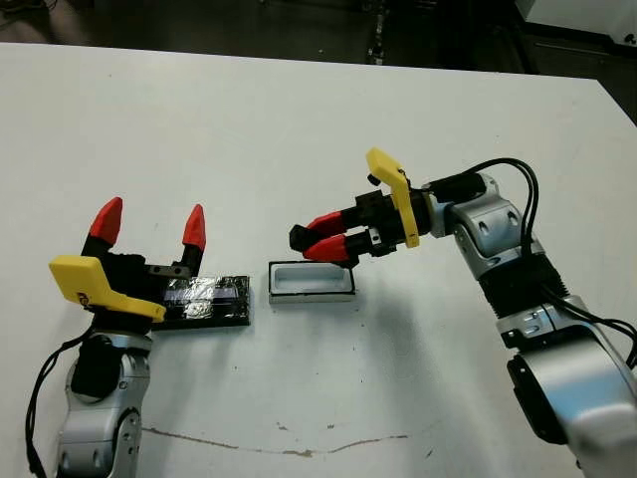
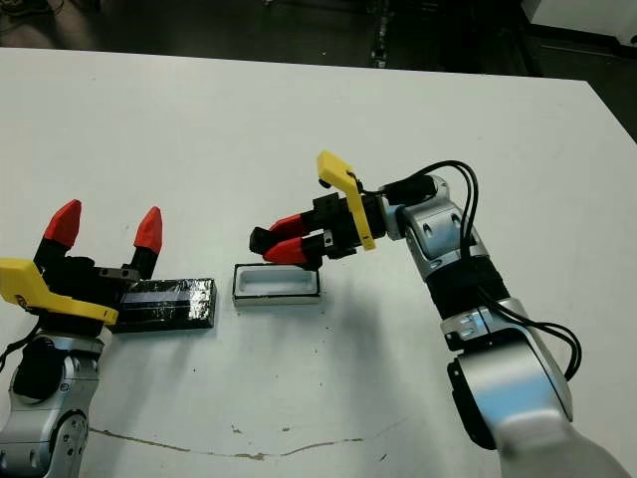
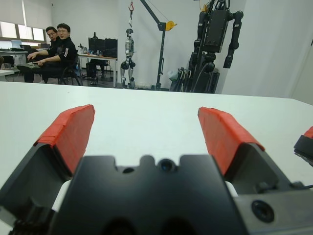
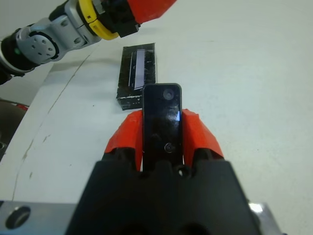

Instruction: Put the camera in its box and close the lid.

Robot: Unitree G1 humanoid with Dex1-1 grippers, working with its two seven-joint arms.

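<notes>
The camera (image 4: 162, 125) was clamped between the 2 red fingers of the right tool (image 1: 328, 237), its slim black body running lengthwise along the fingers and its rounded end sticking out past the tips. In the head views that tool hung just above the rear right part of the box (image 1: 312, 282), reaching in from the robot's right, so the box lay directly below and slightly toward the right of the camera's free end.

The box's long axis ran left to right across the tabletop (image 1: 249, 129), and the camera's long axis seemed roughly in line with it, though tilted down toward its free end. By my judgement the coming move depended on levelling the camera and lining it up over the white cavity before lowering it, since the fit looked close.

The lid (image 1: 209, 300) lay flat just to the left of the box, apart from it by a narrow gap, long axis also left to right, with its pale strip showing. The left tool (image 1: 149, 227) stood over the lid's rear left edge with its 2 fingers spread wide and nothing between them; the left arm was clearly the nearer one to the lid, the right arm the nearer to the box.

Counted: 1 camera, 1 box, 1 lid, 2 tools. The left wrist view showed 2 seated people well beyond the tabletop.
</notes>
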